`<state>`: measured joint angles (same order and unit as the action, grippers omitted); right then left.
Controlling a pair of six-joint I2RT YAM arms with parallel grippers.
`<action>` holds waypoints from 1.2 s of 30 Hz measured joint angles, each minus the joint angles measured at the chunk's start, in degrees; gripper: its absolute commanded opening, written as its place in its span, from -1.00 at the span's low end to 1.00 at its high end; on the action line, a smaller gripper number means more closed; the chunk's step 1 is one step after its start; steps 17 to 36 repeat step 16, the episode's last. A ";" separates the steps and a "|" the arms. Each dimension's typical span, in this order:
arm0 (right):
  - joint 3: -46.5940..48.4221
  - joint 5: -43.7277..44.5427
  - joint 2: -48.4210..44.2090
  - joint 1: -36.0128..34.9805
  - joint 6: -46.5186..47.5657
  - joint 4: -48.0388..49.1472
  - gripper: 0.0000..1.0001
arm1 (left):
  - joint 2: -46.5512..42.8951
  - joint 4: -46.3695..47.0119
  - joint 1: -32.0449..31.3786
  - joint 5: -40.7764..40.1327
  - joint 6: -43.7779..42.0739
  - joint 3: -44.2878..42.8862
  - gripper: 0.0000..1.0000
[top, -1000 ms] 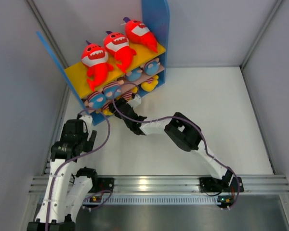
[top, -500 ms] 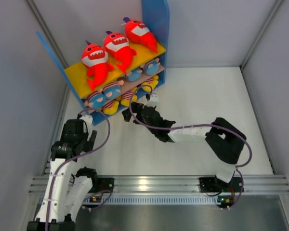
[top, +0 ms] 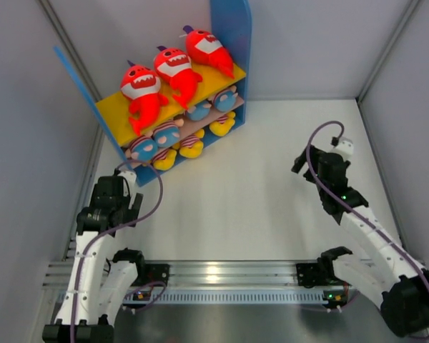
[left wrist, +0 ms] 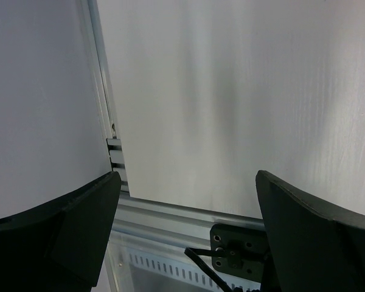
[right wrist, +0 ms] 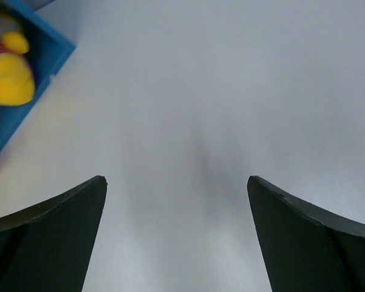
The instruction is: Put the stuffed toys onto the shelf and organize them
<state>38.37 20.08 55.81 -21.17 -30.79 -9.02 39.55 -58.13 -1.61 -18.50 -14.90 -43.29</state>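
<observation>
Shelf: small two-tier rack [top: 231, 28] with blue side panels and a yellow top board, set askew at the far left of the white bench [top: 272, 179].
Top board: three red plush sharks with white toothy mouths [top: 144, 89] in a row, tails over the front edge.
Lower board: blue-faced plush dolls in striped shirts [top: 168, 132], side by side.
Base: yellow plush dolls [top: 191, 146] along the front, feet poking out.
Loose toys: none seen on the bench in any view.
Left tool [left wrist: 188, 176]: fingers spread, nothing between, over bare bench by the aluminium rail [left wrist: 170, 213].
Right tool [right wrist: 176, 179]: fingers spread, empty, over bare bench well apart from the rack.
Handling: likely light, soft and squashy. The fuzzy fabric should grip fine and isn't fragile.
Grasp spot: probably pinch across the fat body. A fin or leg would let the toy dangle and swing.
Progress: looks done or nearly. At most, straighten the rows.
</observation>
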 measured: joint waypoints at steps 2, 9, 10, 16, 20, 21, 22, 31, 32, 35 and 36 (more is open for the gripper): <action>-3.65 0.11 -4.66 5.27 0.35 -0.90 0.99 | 0.20 0.02 0.55 0.00 0.00 0.04 0.98; -6.12 4.07 -5.57 7.58 -0.31 -2.08 0.99 | 1.18 0.09 4.33 0.07 -0.04 0.35 0.96; -6.12 4.57 -4.83 7.58 -0.33 -2.14 0.99 | 1.25 0.09 4.63 0.04 -0.04 0.35 0.96; -5.99 5.92 -1.42 7.58 -0.48 -2.64 0.99 | 1.62 0.11 6.58 0.04 -0.04 0.35 0.96; -5.99 5.92 -1.42 7.58 -0.48 -2.64 0.99 | 1.62 0.11 6.58 0.04 -0.04 0.35 0.96; -5.99 5.92 -1.42 7.58 -0.48 -2.64 0.99 | 1.62 0.11 6.58 0.04 -0.04 0.35 0.96; -5.99 5.92 -1.42 7.58 -0.48 -2.64 0.99 | 1.62 0.11 6.58 0.04 -0.04 0.35 0.96; -5.99 5.92 -1.42 7.58 -0.48 -2.64 0.99 | 1.62 0.11 6.58 0.04 -0.04 0.35 0.96; -5.99 5.92 -1.42 7.58 -0.48 -2.64 0.99 | 1.62 0.11 6.58 0.04 -0.04 0.35 0.96; -5.99 5.92 -1.42 7.58 -0.48 -2.64 0.99 | 1.62 0.11 6.58 0.04 -0.04 0.35 0.96; -5.99 5.92 -1.42 7.58 -0.48 -2.64 0.99 | 1.62 0.11 6.58 0.04 -0.04 0.35 0.96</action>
